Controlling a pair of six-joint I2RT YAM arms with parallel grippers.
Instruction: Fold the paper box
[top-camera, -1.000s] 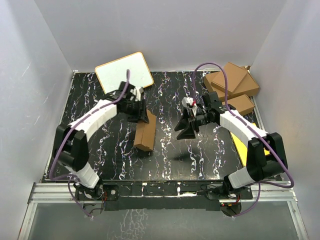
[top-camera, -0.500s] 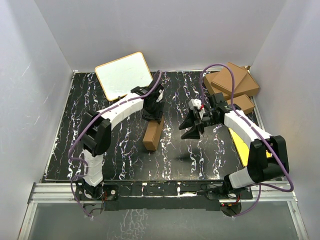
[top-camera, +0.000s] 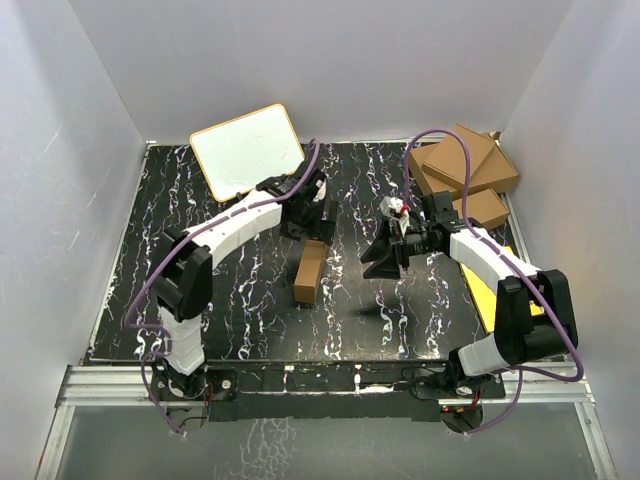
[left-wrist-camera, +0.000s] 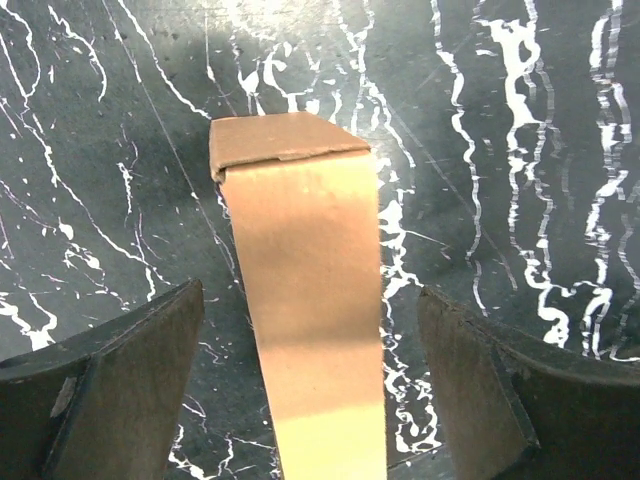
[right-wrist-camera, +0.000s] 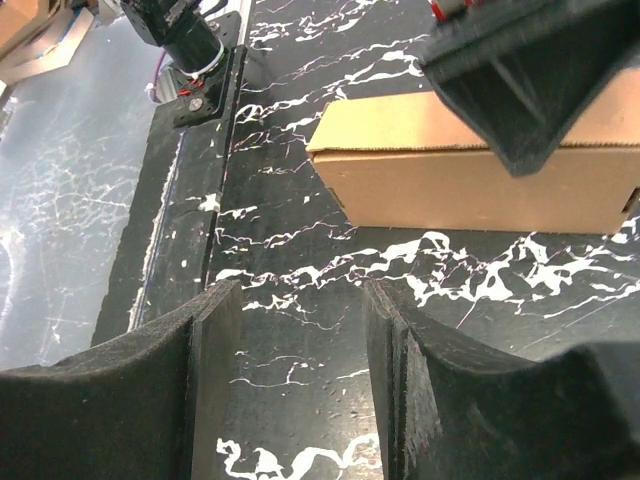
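**Brown paper box (top-camera: 310, 272) looks folded; neither gripper holds it**

Top view: the paper box lies closed near the middle of the table (top-camera: 240, 300). My left gripper (top-camera: 306, 230) hangs over its far end. The right gripper (top-camera: 383, 264) sits near it, toward the right edge.

Left wrist: the fingers (left-wrist-camera: 120, 390) stand wide on either side, clear of both walls. The end flap looks tucked.

Right wrist: the jaws are parted on nothing, with the box beyond them. I judge the folding done or nearly so, but I can't check every flap.

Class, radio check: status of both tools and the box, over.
Left tool open above paper box, not touching. Right tool open, empty. Box closed, lying flat.
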